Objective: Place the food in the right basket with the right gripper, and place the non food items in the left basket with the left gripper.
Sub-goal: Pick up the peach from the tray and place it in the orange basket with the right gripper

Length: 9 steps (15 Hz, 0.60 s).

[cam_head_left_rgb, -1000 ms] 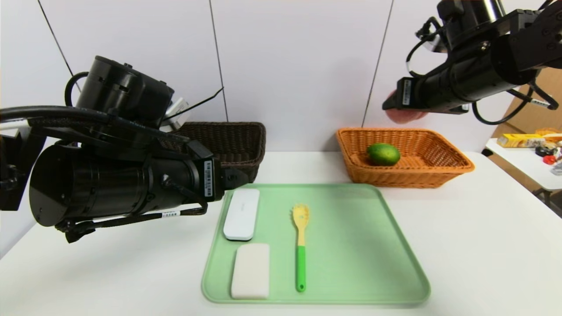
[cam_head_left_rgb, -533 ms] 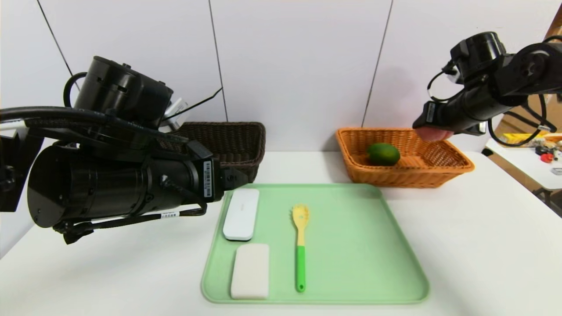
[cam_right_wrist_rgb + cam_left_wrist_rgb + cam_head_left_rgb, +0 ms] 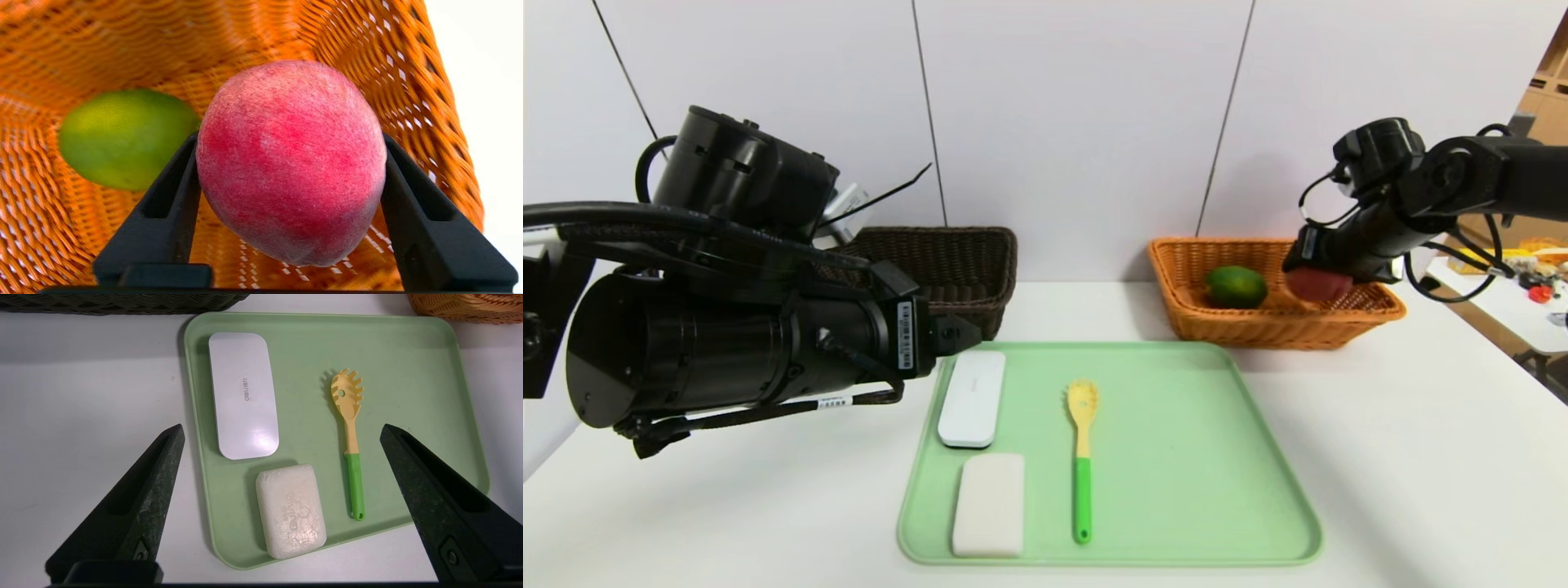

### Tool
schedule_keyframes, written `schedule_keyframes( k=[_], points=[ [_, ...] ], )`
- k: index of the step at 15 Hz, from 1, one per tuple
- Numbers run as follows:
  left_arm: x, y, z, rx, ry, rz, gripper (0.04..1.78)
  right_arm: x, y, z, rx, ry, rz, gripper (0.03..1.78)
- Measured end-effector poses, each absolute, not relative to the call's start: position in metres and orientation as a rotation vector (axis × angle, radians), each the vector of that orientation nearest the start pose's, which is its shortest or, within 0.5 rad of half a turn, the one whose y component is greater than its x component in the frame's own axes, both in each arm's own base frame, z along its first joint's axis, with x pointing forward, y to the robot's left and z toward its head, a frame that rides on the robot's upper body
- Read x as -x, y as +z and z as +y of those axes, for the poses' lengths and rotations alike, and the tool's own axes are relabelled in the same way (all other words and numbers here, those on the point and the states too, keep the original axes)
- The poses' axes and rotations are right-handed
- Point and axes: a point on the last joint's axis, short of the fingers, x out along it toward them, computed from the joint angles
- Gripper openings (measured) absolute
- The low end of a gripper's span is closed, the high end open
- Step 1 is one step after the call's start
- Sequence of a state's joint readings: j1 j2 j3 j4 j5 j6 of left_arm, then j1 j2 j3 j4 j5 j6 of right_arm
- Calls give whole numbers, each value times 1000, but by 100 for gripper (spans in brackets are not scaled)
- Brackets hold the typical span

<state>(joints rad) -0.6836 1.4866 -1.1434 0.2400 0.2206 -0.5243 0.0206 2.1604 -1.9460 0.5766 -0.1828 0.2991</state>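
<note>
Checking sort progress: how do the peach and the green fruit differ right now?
The peach is pink-red and fuzzy; the green fruit is green and smooth. The peach is being released by the right pincer in the orange basket; the green fruit lies free on the basket floor. Both are inside the basket's rim.

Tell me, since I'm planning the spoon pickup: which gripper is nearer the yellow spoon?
Left. The left gripper hovers open by the tray's far-left corner, near the spoon; the right gripper is releasing the peach in the orange basket.

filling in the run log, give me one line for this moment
right gripper releasing peach inside orange basket | green fruit in basket | left gripper open above green tray
</note>
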Motion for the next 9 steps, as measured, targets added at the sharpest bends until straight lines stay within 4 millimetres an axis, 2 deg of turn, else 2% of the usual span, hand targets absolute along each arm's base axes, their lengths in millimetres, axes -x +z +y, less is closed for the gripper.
schedule_keyframes(
  k=[6,9],
  points=[
    [-196,256,-153,246,-299,624,169,-423,220,5,-222,-247,735,154],
    [-191,258,-156,229,-320,640,169,-405,250,8,-210,-222,673,159]
  ],
)
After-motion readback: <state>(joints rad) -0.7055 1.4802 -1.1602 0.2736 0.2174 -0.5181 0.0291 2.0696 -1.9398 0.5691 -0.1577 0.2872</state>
